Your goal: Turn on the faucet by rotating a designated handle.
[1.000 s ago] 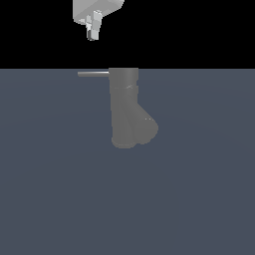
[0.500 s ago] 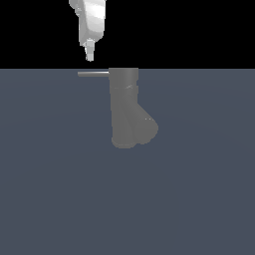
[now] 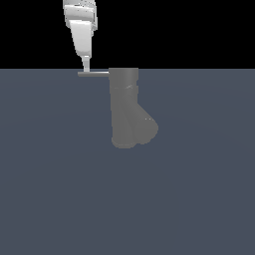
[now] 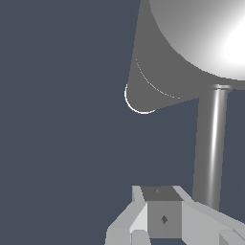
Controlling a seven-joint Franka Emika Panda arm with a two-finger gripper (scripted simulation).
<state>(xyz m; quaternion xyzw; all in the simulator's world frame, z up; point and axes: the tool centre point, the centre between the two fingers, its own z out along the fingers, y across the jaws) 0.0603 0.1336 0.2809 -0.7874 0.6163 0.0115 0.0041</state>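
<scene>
White robot gripper (image 3: 86, 68) poised at the outer end of the thin light-grey metallic rod handle (image 3: 93, 73). Fingers seemingly together, gripping nothing; touching the rod or not, cannot tell. Matte grey Y-shaped cylinder faucet (image 3: 127, 109) upright beside.

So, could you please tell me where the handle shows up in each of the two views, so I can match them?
Exterior view: the handle is a thin horizontal rod sticking out from the top of the faucet toward the exterior view's left, just under the gripper.
Wrist view: the handle is the bright slim rod running from the gripper to the faucet's rounded top.
Shared landmark: the faucet's thick grey body.
</scene>
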